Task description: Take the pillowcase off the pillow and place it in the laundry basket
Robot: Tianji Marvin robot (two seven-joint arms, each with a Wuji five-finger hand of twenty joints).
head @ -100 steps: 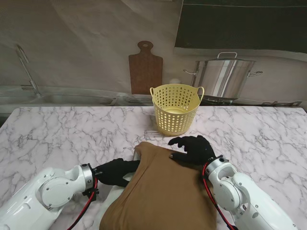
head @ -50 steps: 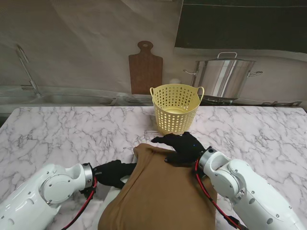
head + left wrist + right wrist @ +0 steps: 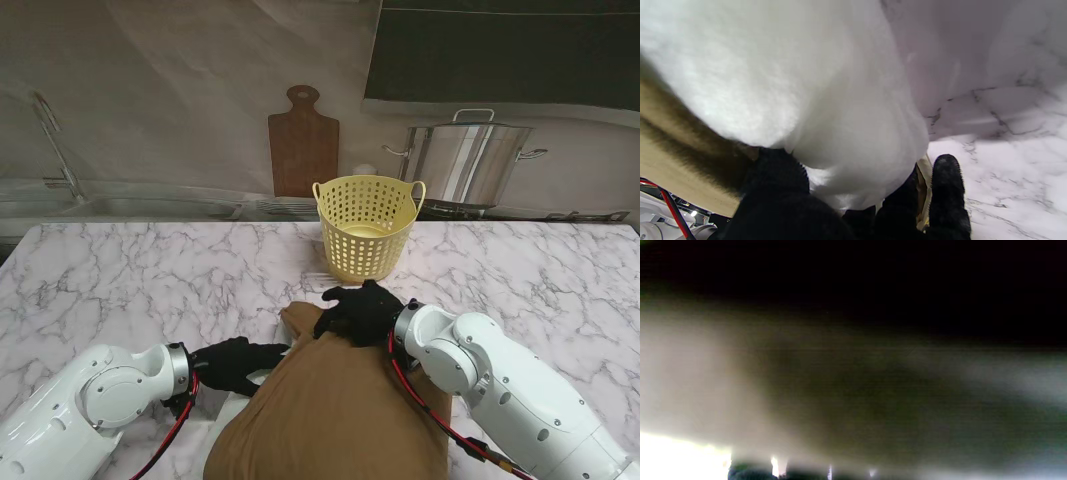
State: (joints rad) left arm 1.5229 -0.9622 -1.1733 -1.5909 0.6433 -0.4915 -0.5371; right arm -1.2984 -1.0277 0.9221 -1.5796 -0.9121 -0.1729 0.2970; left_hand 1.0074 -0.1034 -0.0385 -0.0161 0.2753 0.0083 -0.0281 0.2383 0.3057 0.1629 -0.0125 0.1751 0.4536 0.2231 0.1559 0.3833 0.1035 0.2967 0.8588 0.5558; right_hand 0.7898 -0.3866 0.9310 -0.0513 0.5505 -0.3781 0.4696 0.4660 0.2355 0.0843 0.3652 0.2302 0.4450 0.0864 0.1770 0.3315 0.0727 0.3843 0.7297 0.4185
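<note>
Standing beyond pillowcase, laundry basket, pot

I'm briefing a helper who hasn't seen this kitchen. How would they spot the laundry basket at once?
On the marble table, look toward the far edge, straight beyond the brown pillowcase. The laundry basket stands there: pale yellow, perforated, two handles, unlike the steel pot and wooden cutting board behind.

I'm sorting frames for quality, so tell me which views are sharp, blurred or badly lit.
Stand view: sharp and evenly lit, with the yellow perforated laundry basket and brown fabric pillowcase crisp. Left wrist view: bright, but the white pillow and the pillowcase edge are soft and smeared close to the lens. Right wrist view: mostly dark with murky brown blur and a blown-out white corner; nothing is identifiable.
</note>
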